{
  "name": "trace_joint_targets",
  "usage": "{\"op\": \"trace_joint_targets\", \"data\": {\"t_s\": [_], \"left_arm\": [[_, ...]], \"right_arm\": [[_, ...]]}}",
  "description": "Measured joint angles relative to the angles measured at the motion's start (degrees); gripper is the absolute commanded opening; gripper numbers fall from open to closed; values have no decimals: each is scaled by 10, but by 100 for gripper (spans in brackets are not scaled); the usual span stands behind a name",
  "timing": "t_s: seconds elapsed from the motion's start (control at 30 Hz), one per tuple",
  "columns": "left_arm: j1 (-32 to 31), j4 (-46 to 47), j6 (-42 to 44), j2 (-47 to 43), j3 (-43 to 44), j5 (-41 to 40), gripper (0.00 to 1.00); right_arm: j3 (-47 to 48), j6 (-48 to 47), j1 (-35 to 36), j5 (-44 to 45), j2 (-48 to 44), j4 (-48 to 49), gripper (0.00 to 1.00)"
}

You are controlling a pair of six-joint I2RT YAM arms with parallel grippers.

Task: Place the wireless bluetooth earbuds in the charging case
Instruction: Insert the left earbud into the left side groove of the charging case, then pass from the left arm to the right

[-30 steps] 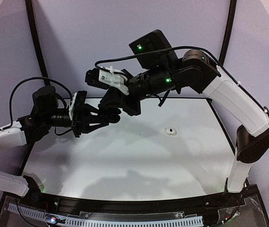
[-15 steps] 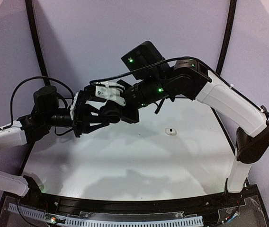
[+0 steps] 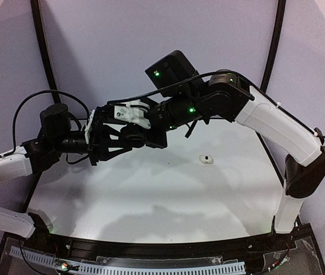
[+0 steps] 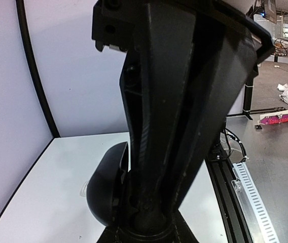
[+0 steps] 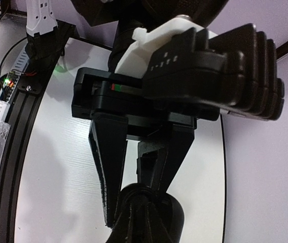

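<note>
Two grippers tip to tip above table's [image 3: 151, 200] far left
Left gripper [image 3: 131, 140] clamped on black rounded case [image 4: 106, 187]; right gripper [image 3: 136, 134] beside it, apart or together cannot tell

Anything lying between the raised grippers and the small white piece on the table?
Nothing visible. The small white piece lies on the table, right of both grippers: the left gripper, holding a black rounded object, meets the right gripper in the air.
</note>
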Motion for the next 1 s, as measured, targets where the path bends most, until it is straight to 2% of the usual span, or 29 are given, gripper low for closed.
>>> {"op": "trace_joint_targets", "data": {"t_s": [0.17,0.6,0.8,0.9,1.0], "left_arm": [[0,6,-11,0,0,1,1],[0,28,-33,-1,-4,-2,1],[0,37,-43,-1,-4,-7,1],[-1,37,-43,-1,-5,-8,1],[-1,37,-43,-1,-6,-7,1]], "right_arm": [[0,-1,0,2,0,6,21],[1,12,1,3,0,15,30],[1,33,1,5,-7,30,46],[-9,54,0,2,-24,66,50],[-60,84,-14,-18,-73,133,51]]}}
